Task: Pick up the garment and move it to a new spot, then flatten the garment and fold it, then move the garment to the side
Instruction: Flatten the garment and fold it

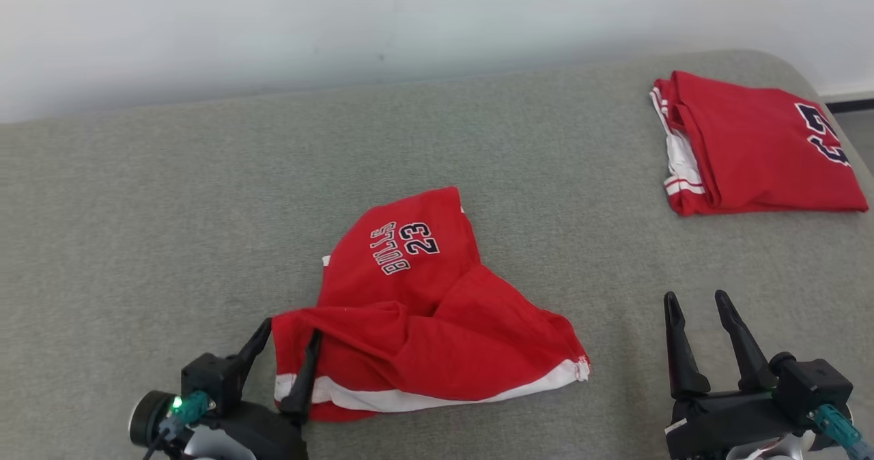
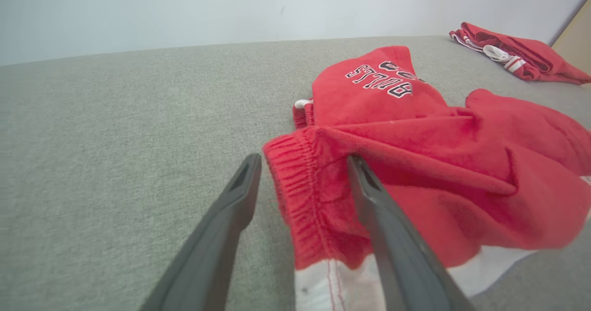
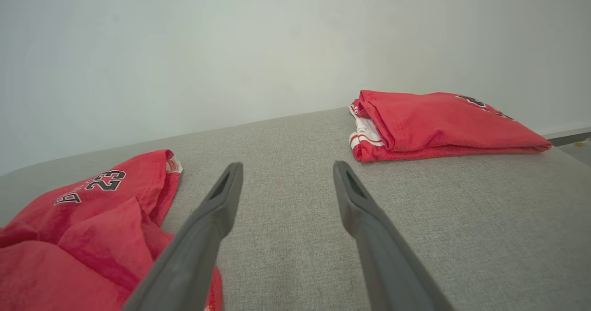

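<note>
The garment (image 1: 423, 310), red shorts with a white hem stripe and "BULLS 23" print, lies crumpled in the middle of the grey padded surface (image 1: 171, 207). My left gripper (image 1: 291, 329) is open at the garment's near left corner. In the left wrist view the ribbed red waistband (image 2: 300, 195) sits loose between the spread fingers of that gripper (image 2: 302, 161). My right gripper (image 1: 695, 297) is open over bare grey fabric to the right of the garment, with nothing between its fingers (image 3: 231, 195). The garment (image 3: 83, 218) lies to its left.
A second red garment (image 1: 751, 146), neatly folded, lies at the far right corner of the surface, also seen as a folded pile (image 3: 438, 122) ahead of the right gripper. A pale wall (image 1: 410, 16) runs behind. The surface's right edge curves down near the pile.
</note>
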